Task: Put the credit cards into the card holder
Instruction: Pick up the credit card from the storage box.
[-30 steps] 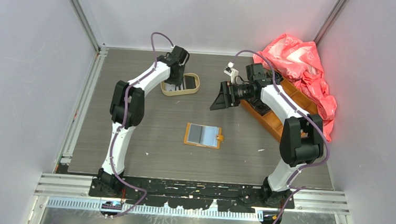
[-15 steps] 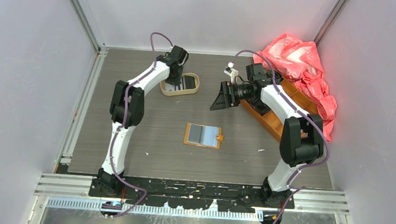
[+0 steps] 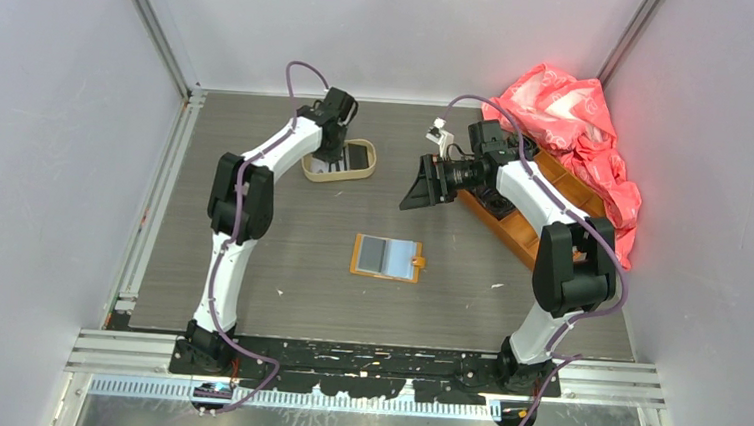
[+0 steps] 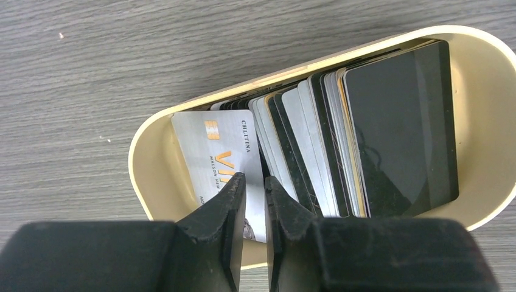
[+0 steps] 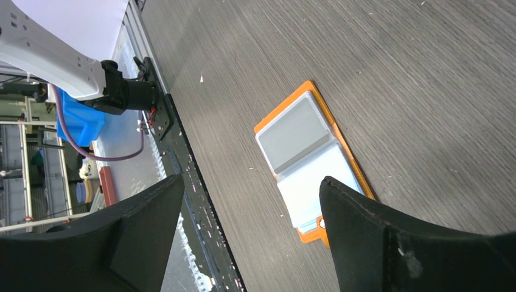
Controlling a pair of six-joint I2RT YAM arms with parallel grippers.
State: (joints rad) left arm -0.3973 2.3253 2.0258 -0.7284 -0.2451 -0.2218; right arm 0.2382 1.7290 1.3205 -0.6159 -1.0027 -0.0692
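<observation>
Several credit cards [image 4: 316, 128] stand leaning in an oval tan tray [image 4: 143, 182], with a black one [image 4: 401, 121] at the right end and a silver-white one [image 4: 207, 152] at the left. My left gripper [image 4: 254, 177] reaches down into the tray [image 3: 339, 175]. Its jaws are drawn to a narrow slit over the right edge of the silver-white card. The card holder [image 3: 387, 257] lies open and flat at mid-table, showing a grey and a pale-blue panel [image 5: 295, 131]. My right gripper [image 5: 252, 180] hangs open above the table, apart from the holder, with nothing in it [image 3: 417, 191].
An orange compartmented box [image 3: 512, 232] runs along the right side under my right arm. A crumpled red plastic bag [image 3: 580, 117] is heaped behind it. Small white specks lie on the grey wood-grain table [image 3: 279, 266].
My left gripper's jaws have closed in on the silver-white card. The wrist and the tan tray have shifted slightly to the left. The right arm has not moved.
</observation>
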